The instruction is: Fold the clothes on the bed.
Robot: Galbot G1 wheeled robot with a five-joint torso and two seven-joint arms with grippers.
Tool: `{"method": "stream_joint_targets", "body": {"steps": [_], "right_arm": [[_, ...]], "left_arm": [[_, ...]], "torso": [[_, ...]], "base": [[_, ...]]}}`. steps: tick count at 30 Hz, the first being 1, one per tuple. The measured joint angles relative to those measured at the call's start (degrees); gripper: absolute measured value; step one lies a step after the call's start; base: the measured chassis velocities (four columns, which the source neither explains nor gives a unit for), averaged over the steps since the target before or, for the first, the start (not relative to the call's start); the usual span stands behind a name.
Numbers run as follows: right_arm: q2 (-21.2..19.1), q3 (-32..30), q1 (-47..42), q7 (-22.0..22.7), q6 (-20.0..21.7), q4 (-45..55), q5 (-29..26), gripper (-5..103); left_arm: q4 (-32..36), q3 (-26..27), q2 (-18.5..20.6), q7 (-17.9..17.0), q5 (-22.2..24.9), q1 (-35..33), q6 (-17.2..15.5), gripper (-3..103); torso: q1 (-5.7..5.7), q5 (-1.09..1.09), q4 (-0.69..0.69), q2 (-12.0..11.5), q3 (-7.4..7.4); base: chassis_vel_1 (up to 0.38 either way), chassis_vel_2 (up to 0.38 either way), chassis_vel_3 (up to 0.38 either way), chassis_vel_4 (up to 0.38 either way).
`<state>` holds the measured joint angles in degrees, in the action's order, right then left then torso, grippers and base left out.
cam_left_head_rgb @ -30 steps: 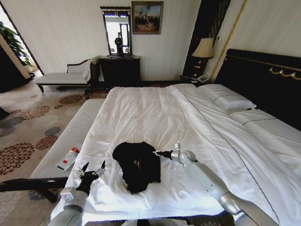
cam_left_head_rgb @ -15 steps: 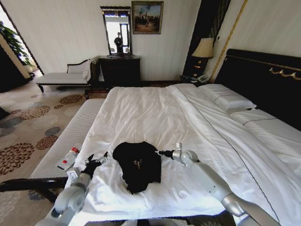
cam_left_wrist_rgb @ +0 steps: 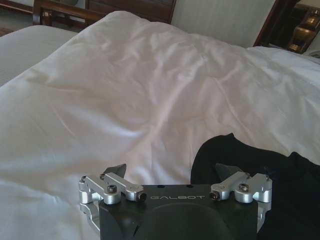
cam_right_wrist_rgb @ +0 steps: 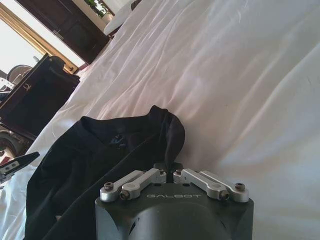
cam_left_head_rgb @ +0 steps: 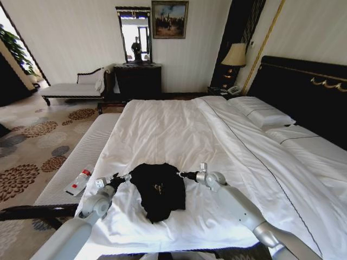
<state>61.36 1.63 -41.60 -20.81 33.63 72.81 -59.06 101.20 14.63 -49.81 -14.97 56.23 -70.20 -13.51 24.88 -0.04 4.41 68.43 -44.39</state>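
Black T-shirt [cam_left_head_rgb: 158, 189] lies crumpled on the white bed [cam_left_head_rgb: 179, 130], near the foot edge, left of centre. Right tool [cam_left_head_rgb: 181, 175] sits at the shirt's right edge w/ fingers clenched on a fold of the black fabric; in the right wrist view the tips [cam_right_wrist_rgb: 169, 175] meet on a raised bit of shirt [cam_right_wrist_rgb: 100, 160]. Left tool [cam_left_head_rgb: 121, 177] is just beside the shirt's left edge, low over the sheet, fingers spread & released; left wrist view has the tool [cam_left_wrist_rgb: 173, 170] w/ one fingertip over white sheet, the other over the shirt's edge [cam_left_wrist_rgb: 260, 170]. Contact w/ fabric: can't tell.
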Motion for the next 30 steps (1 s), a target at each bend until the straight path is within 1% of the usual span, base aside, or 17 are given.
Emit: {"method": "stream_joint_targets", "body": {"steps": [6,7,10,12,14,15,16,17,18,19,22,24,25,26,27,28,30], "right_arm": [[-0.05,-0.14,-0.51,-0.01,-0.15,0.52,0.14,1],[-0.03,-0.15,-0.55,0.02,-0.15,0.64,0.15,1],[0.11,-0.14,-0.57,0.14,-0.15,0.77,0.17,1],[0.45,-0.13,-0.60,0.23,-0.15,0.81,0.22,1],[0.60,-0.13,-0.65,0.27,-0.15,0.83,0.23,1],[0.67,-0.15,-0.78,0.29,-0.15,0.84,0.28,1],[0.68,-0.18,-0.90,0.29,-0.15,0.84,0.34,1],[0.68,-0.22,-0.97,0.29,-0.15,0.84,0.36,1],[0.68,-0.28,-1.08,0.29,-0.15,0.84,0.42,1],[0.68,-0.28,-1.08,0.29,-0.15,0.84,0.42,1],[0.71,-0.47,-1.18,0.29,-0.15,0.84,0.54,1],[0.73,-0.51,-1.18,0.28,-0.15,0.84,0.54,1],[0.72,-0.54,-1.18,0.28,-0.15,0.84,0.54,1],[0.68,-0.54,-1.15,0.27,-0.15,0.84,0.54,1],[0.64,-0.55,-1.14,0.28,-0.15,0.84,0.53,1],[0.61,-0.55,-1.13,0.28,-0.16,0.84,0.53,1],[0.53,-0.55,-1.13,0.29,-0.15,0.84,0.53,1]], "left_arm": [[-3.34,-3.43,-1.62,2.15,-0.81,2.85,0.46,100],[-3.63,-3.99,-1.79,2.20,-0.99,3.47,0.55,103],[-4.40,-5.05,-2.16,2.06,-1.59,4.86,0.65,101],[-5.64,-6.06,-2.76,0.91,-2.34,6.32,0.67,96],[-6.16,-6.36,-3.02,0.59,-2.64,6.73,0.70,96],[-6.49,-6.70,-3.19,0.44,-2.99,6.94,0.91,85],[-6.59,-6.97,-3.30,0.43,-3.33,6.99,1.08,80],[-6.62,-7.10,-3.33,0.43,-3.46,7.01,1.13,80],[-6.67,-7.40,-3.38,0.44,-3.83,7.06,1.28,74],[-6.67,-7.40,-3.38,0.44,-3.83,7.06,1.28,74],[-7.20,-8.13,-3.59,0.70,-4.63,7.65,1.70,58],[-7.44,-8.25,-3.73,0.77,-4.75,7.90,1.77,58],[-7.85,-8.40,-4.09,0.78,-4.84,8.38,1.82,47],[-8.22,-8.57,-4.54,0.76,-4.87,8.82,1.84,42],[-8.40,-8.73,-4.79,0.71,-4.88,9.05,1.86,42],[-8.44,-8.79,-4.85,0.69,-4.89,9.11,1.86,36],[-8.50,-8.94,-5.02,0.65,-4.90,9.23,1.87,36]], "torso": [[0.00,0.00,0.00,0.00,0.00],[0.00,0.00,0.01,0.00,0.00],[0.00,0.01,0.01,0.00,0.00],[0.00,0.00,0.01,0.00,0.00],[0.00,0.00,0.01,0.00,0.00],[0.00,0.00,0.00,0.00,0.00],[0.00,0.00,0.00,0.00,0.00],[0.00,0.00,0.00,0.00,0.00],[0.00,0.00,0.00,0.00,0.00],[0.00,0.00,0.00,0.00,0.00],[-0.01,0.01,0.00,0.00,0.00],[-0.01,0.00,0.00,0.00,0.00],[-0.01,0.01,0.00,0.00,0.00],[-0.01,0.00,0.00,0.00,0.00],[-0.01,0.00,0.00,0.00,0.00],[0.00,0.00,0.01,0.00,0.00],[-0.01,0.00,0.01,0.00,0.00]], "base": [[0.000,0.000,0.000,0.000],[0.000,0.000,0.000,0.000],[0.000,0.000,0.000,0.000],[0.000,0.000,0.000,0.000],[0.000,0.000,0.000,0.000],[0.000,0.000,0.000,0.000],[0.000,0.000,0.000,0.000],[0.000,0.000,0.000,0.000],[0.000,0.000,0.000,0.000],[0.000,0.000,0.000,0.000],[0.000,0.000,0.000,0.000],[0.000,0.000,0.000,0.000],[0.000,0.000,0.000,0.000],[0.000,0.000,0.000,0.000],[0.000,0.000,0.000,0.000],[0.000,0.000,0.000,0.000],[0.000,0.000,0.000,0.000]]}}
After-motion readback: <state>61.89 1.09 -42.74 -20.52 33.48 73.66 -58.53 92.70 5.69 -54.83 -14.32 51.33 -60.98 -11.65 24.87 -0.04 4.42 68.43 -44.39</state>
